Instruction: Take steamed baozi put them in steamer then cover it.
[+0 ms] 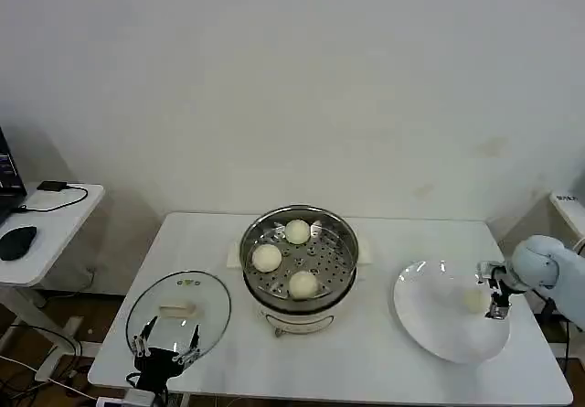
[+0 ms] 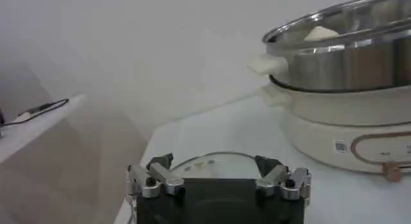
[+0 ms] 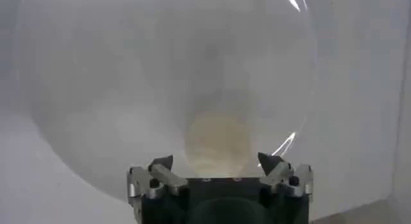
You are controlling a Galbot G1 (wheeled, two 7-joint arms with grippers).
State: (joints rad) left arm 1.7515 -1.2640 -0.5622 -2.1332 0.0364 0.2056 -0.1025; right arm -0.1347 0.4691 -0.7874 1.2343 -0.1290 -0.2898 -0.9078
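The shiny steamer point(image 1: 299, 262) stands mid-table with three off-white baozi in its holed tray, among them one at the back point(image 1: 297, 231). A fourth baozi point(image 1: 473, 300) lies on the white plate point(image 1: 430, 306) to the right. My right gripper point(image 1: 494, 294) hovers over that plate, open. In the right wrist view the baozi point(image 3: 217, 140) lies just ahead of the gripper point(image 3: 217, 162), between the spread fingers. The glass cover point(image 1: 178, 311) with its cream handle lies flat at the left. My left gripper point(image 1: 166, 343) waits open at its near edge, over the cover's rim point(image 2: 205, 158).
The steamer's pot point(image 2: 347, 58) sits on a cream base point(image 2: 334, 126). A small side table point(image 1: 50, 219) with a mouse point(image 1: 16, 240) stands off to the left. The white work table's front edge point(image 1: 347, 390) runs just below the plate and the cover.
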